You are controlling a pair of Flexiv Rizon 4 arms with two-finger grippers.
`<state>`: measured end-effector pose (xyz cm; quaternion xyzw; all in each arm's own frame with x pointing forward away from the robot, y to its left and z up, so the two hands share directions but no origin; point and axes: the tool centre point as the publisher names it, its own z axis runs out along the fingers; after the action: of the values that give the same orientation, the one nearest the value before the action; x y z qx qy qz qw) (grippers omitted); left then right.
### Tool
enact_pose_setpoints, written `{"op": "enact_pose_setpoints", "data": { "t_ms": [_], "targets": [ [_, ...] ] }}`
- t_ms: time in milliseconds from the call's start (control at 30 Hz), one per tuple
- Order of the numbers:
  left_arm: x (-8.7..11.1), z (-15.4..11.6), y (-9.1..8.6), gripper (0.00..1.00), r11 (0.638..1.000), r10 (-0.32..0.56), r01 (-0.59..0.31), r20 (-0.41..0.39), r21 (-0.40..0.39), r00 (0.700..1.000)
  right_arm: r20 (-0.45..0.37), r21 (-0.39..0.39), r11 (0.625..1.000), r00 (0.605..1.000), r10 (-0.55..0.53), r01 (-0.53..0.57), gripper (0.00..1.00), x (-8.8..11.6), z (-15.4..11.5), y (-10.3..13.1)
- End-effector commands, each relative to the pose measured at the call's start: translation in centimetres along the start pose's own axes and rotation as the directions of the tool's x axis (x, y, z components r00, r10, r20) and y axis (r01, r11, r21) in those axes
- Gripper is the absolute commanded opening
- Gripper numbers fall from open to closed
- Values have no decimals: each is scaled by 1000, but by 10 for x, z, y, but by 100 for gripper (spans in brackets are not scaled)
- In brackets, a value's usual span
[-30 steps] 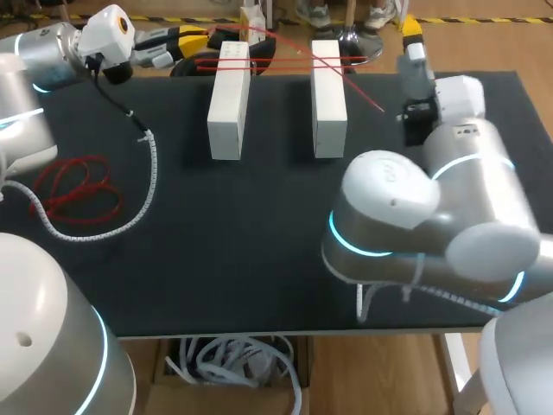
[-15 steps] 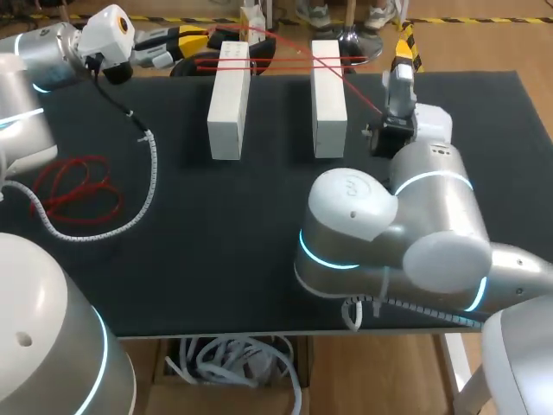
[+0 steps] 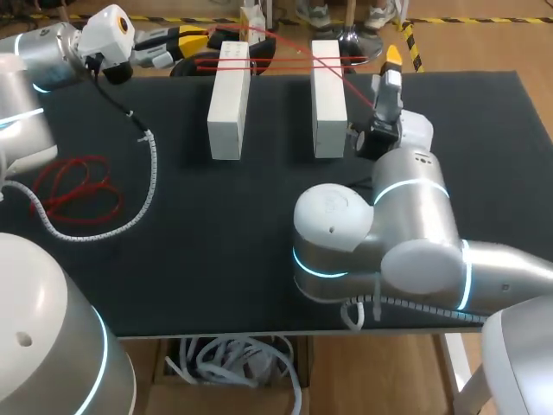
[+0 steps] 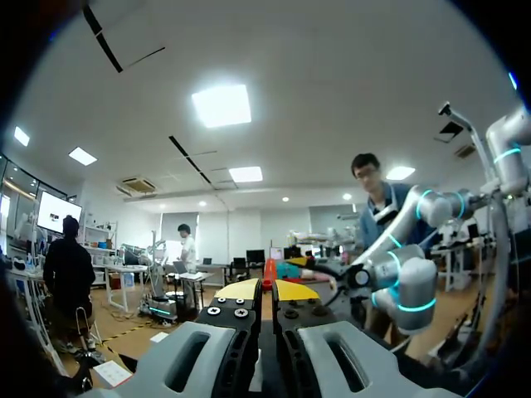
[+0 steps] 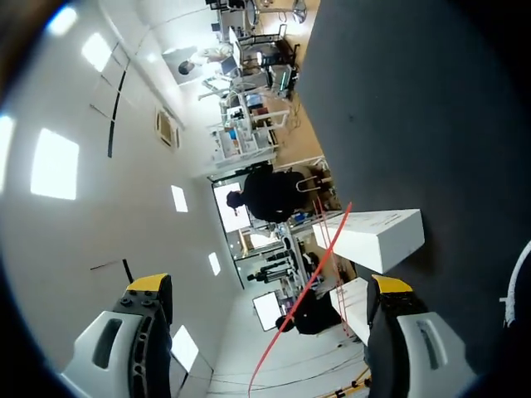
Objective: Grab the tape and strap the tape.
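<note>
A thin red tape [image 3: 276,59] is strung across the far ends of two white blocks, the left one [image 3: 228,99] and the right one [image 3: 328,95]. Its loose end slants down past the right block. My left gripper [image 3: 197,39] sits beyond the left block at the table's far edge. In the left wrist view this gripper [image 4: 267,290] is shut, with a bit of red pinched at its yellow tips. My right gripper [image 3: 390,65] stands open just right of the right block. In its wrist view the red tape [image 5: 311,278] runs between the wide-apart fingers [image 5: 270,286], untouched.
A loose coil of red tape [image 3: 73,186] lies on the black table [image 3: 216,225] at the left. A white spiral cable [image 3: 147,173] hangs from my left arm and curls across the mat beside the coil. My right arm's bulky joints [image 3: 380,242] cover the middle right.
My right arm has shifted a little left and down, bringing its open gripper closer to the right block and the tape's loose end. The left arm has kept still.
</note>
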<state>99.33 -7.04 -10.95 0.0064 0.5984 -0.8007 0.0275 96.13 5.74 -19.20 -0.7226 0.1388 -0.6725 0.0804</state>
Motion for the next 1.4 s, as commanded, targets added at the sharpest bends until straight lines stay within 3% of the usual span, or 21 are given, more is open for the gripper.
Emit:
{"op": "enact_pose_setpoints", "data": {
  "t_ms": [33,300,400,500,633,767,1400],
  "targets": [
    [0,0,0,0,1000,0,0,0,-1,1000,-33,10,1000,999,15,-15,100,-11,13,3],
    [0,0,0,0,1000,0,0,0,-1,1000,-30,7,998,998,58,-57,80,-25,29,-1],
    [0,0,0,0,1000,0,0,0,-1,1000,-26,-2,997,997,72,-72,67,-28,32,-2],
    [0,0,0,0,1000,0,0,0,-1,1000,-25,-5,997,997,76,-76,72,-32,34,-3],
    [0,0,0,0,1000,0,0,0,-1,1000,-22,-14,996,996,90,-90,65,-34,36,-2],
    [0,0,0,0,1000,0,0,0,-1,1000,-34,-16,995,994,102,-103,50,-32,37,-3],
    [0,0,0,0,1000,0,0,0,-1,1000,-87,-9,991,987,135,-137,41,-10,39,-5]
  ]
}}
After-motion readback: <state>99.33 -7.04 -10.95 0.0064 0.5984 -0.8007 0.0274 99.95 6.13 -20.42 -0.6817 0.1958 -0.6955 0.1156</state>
